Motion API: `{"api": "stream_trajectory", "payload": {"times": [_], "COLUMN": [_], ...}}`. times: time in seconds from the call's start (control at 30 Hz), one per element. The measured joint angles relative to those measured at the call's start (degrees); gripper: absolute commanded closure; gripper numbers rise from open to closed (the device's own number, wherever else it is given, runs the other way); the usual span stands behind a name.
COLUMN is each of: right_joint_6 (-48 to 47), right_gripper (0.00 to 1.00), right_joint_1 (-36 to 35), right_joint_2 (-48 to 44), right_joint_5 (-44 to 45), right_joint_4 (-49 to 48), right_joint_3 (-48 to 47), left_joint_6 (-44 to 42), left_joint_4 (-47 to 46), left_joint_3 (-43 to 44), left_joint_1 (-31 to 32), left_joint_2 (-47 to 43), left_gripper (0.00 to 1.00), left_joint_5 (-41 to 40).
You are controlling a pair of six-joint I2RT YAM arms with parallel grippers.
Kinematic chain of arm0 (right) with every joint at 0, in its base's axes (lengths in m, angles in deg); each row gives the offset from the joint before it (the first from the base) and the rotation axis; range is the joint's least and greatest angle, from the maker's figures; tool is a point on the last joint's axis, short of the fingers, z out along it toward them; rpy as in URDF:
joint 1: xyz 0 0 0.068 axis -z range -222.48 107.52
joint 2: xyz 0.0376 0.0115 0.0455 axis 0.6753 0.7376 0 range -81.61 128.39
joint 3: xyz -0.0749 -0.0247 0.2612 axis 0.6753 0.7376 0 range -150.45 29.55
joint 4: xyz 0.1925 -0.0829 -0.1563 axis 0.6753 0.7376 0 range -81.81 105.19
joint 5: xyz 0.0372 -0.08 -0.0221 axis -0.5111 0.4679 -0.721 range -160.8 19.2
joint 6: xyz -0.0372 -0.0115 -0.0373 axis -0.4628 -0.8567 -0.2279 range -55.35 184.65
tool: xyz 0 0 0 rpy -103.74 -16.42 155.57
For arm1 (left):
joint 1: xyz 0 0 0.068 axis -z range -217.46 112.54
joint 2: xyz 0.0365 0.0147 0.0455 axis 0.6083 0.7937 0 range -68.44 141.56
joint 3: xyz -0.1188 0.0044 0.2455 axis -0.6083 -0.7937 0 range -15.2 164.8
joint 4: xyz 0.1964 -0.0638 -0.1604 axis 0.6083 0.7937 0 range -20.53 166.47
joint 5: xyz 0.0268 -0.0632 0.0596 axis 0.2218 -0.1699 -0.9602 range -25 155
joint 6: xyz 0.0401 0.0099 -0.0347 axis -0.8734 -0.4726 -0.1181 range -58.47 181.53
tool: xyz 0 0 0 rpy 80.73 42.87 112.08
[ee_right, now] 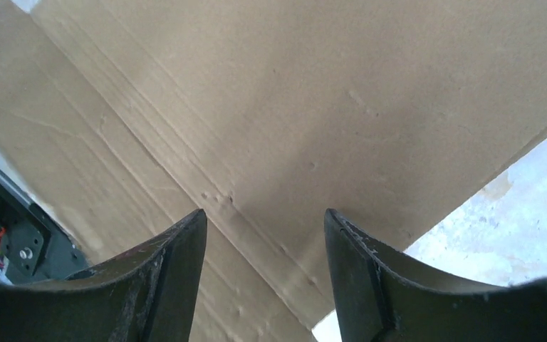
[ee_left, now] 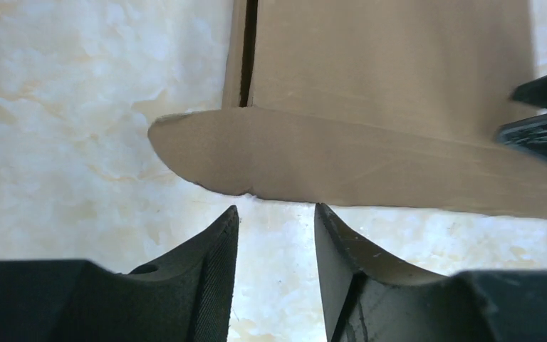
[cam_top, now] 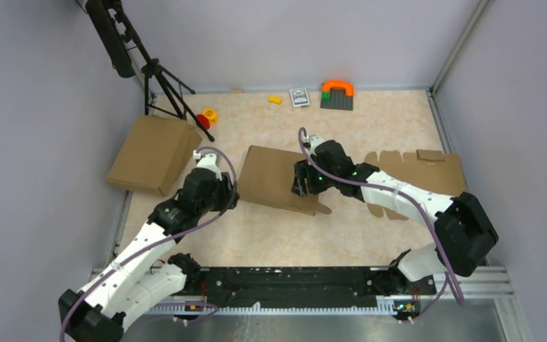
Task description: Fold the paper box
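Pale table (cam_top: 256, 235) is carrying paper box (cam_top: 271, 178) | left gripper (ee_left: 276, 210) is sitting open, empty, at its left edge | right gripper (ee_right: 265, 214) is hovering open, empty, over its right side

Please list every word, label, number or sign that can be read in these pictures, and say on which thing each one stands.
No text can be read in any view.
On the small dark packet at the far edge of the table: some light print, too small to read.
On the paper box: nothing; its brown cardboard is plain, also in both wrist views.
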Motion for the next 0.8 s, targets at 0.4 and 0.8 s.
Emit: {"api": "stream_trajectory", "payload": {"times": [0.4,0.8], "right_joint_6": [0.0,-0.04], "right_gripper": [0.43,0.98], "right_joint_1": [0.37,1.53], "right_joint_2": [0.7,-2.67], "right_joint_5": [-0.42,3.87], "right_joint_4": [-3.08,1.01], "right_joint_3": [3.87,4.04], "left_joint_6": [-3.32,-5.64], "left_joint_4": [10.62,-0.76], "left_joint_3": [17.75,18.8], "left_joint_1": [-1.6,-7.28], "left_joint_2": [0.72,21.35], "left_gripper": [0.7,0.97], "left_joint_5": [-3.04,10.16]}}
